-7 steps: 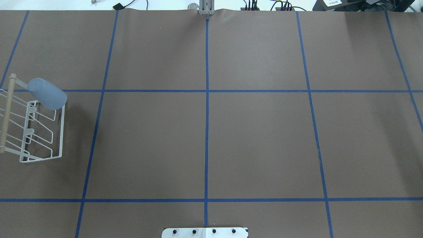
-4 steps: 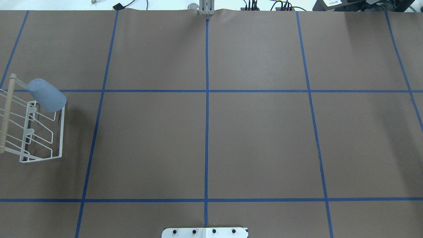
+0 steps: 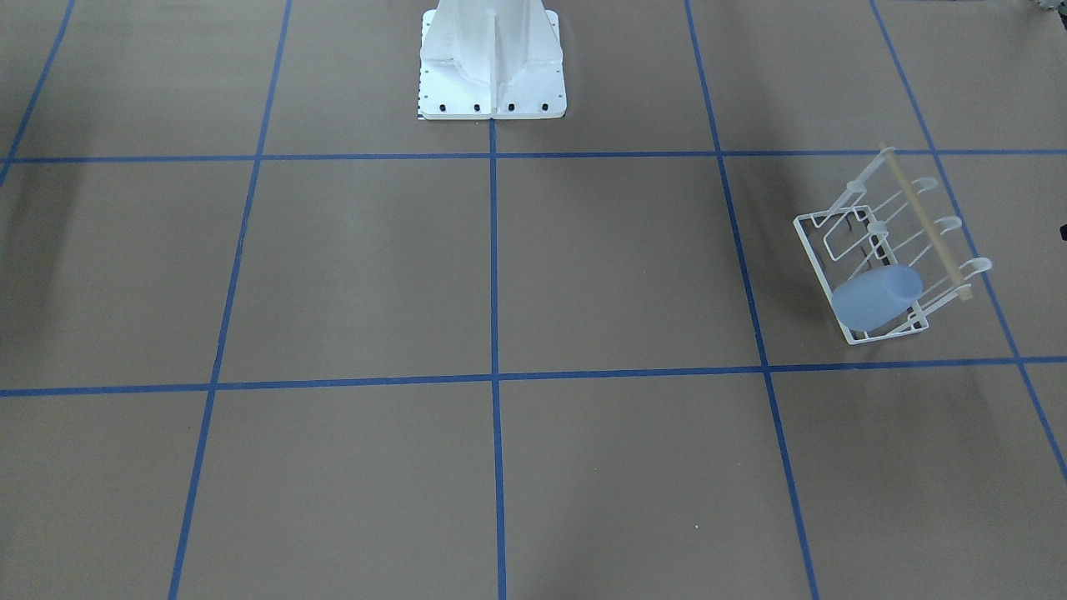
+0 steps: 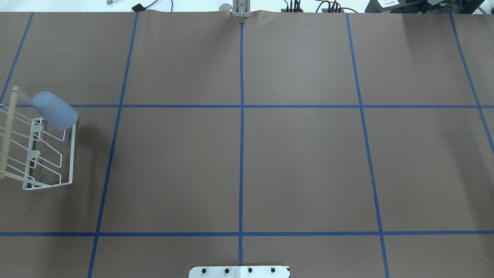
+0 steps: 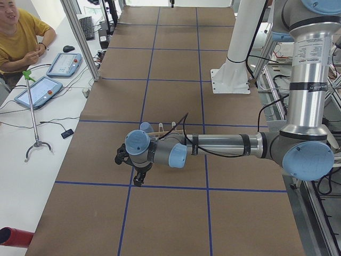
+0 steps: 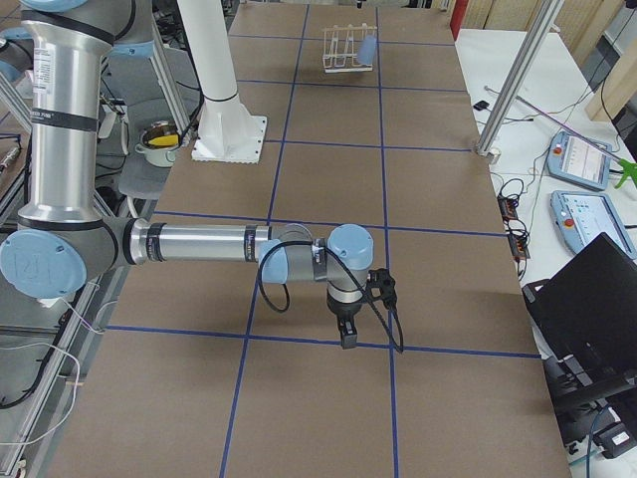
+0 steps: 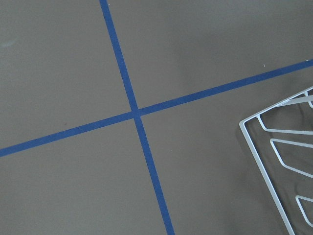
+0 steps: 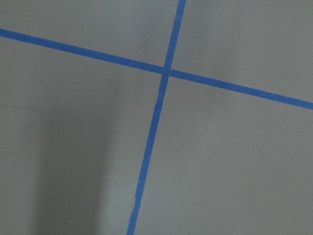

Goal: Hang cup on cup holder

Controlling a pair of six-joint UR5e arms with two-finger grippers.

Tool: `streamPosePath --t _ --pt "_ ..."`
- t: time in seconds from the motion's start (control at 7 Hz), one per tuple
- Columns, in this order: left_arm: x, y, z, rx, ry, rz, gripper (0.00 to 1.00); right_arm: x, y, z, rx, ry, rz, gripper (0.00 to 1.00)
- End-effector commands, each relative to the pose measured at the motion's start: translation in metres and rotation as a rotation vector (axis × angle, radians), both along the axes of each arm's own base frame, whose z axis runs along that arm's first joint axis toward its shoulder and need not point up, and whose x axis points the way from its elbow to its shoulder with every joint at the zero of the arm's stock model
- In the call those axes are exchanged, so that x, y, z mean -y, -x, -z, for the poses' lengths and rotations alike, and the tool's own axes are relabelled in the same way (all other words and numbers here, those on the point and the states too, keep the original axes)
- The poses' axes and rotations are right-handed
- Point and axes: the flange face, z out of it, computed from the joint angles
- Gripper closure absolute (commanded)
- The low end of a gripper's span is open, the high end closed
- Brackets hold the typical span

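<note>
The pale blue cup (image 4: 54, 110) hangs mouth-down and tilted on the far end prong of the white wire cup holder (image 4: 48, 170) at the table's far left edge. Both show in the front view as the cup (image 3: 875, 297) and the cup holder (image 3: 867, 218), and small in the exterior right view (image 6: 367, 46). My left gripper (image 5: 139, 180) hangs above the table beside the rack, apart from the cup; I cannot tell whether it is open. My right gripper (image 6: 345, 337) points down over the far right of the table; I cannot tell its state. The left wrist view shows only the rack's base corner (image 7: 264, 141).
The white robot pedestal (image 3: 492, 58) stands at the table's near middle edge. Blue tape lines (image 4: 241, 154) divide the brown table. A person (image 5: 21, 37) sits at a side bench with tablets (image 5: 40, 90). A laptop (image 6: 587, 299) sits past the right end.
The cup has shifted by a hair on its prong; the shadow beside the rack has shrunk slightly. My left gripper has moved a little sideways and down, and turned slightly.
</note>
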Motion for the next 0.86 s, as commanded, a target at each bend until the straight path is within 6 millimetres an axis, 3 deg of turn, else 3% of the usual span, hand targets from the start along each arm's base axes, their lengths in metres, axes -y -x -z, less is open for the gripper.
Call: streamPosePath --t 0.0,0.71 --pt "0.0004 0.0007 0.0035 0.005 -0.010 0.001 0.01 -0.0016 -0.0001 -0.0057 0.000 0.011 0.000 0.00" --pt "-0.0049 0.0011 0.0027 0.005 -0.006 0.002 0.01 -0.0009 0.0007 -0.0064 0.000 0.010 0.003 0.00"
